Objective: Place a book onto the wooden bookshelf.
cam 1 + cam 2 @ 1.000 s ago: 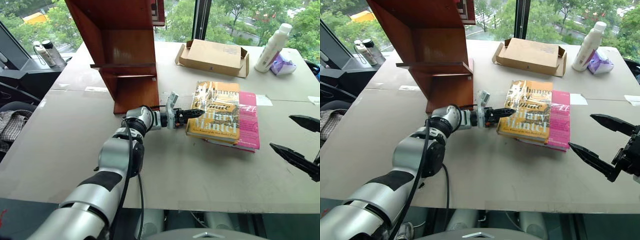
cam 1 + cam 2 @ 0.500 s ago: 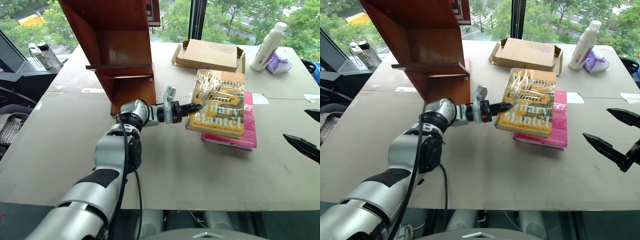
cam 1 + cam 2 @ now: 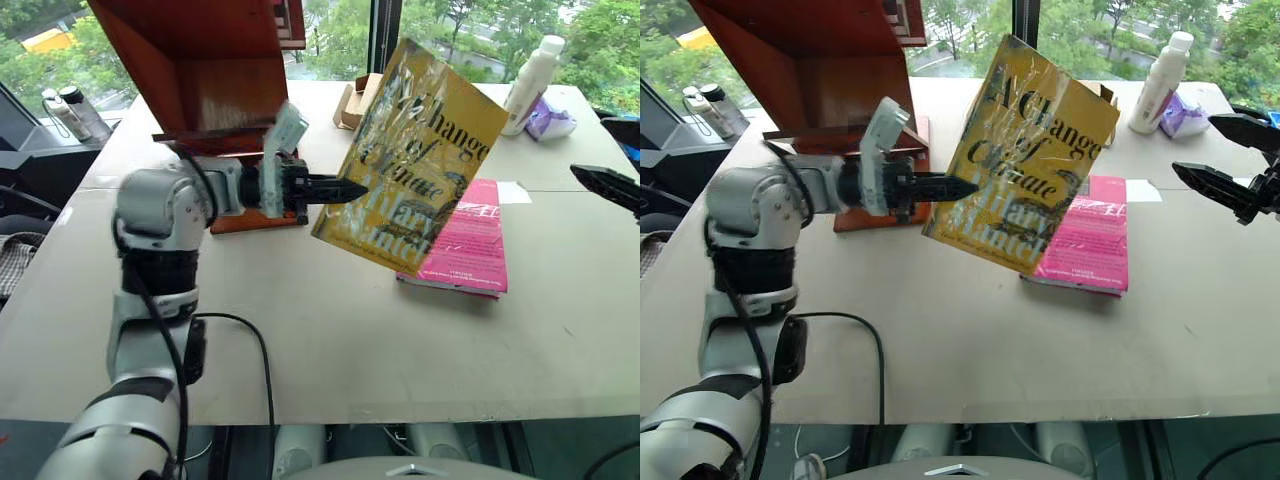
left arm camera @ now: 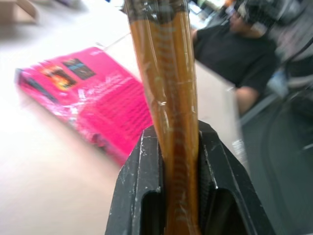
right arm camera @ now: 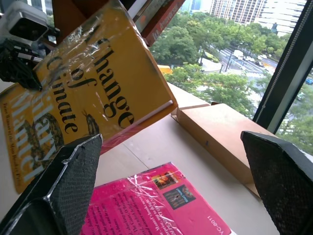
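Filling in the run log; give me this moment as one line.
left gripper: shut on yellow book, lifted, tilted | right gripper: open, empty | pink book: flat on table | bookshelf: book not placed

This looks like an office or lab room high up in a building. A wide pale table (image 3: 330, 330) stands against tall windows (image 5: 274, 54) that look out over treetops, a road and city towers. A seated person in a dark shirt (image 4: 230, 49) is nearby, beside what seems to be an office chair. On the table lie test props: a wooden bookshelf (image 3: 215, 70), a cardboard box (image 5: 220, 132), a white bottle (image 3: 528, 70) and wrapped books.
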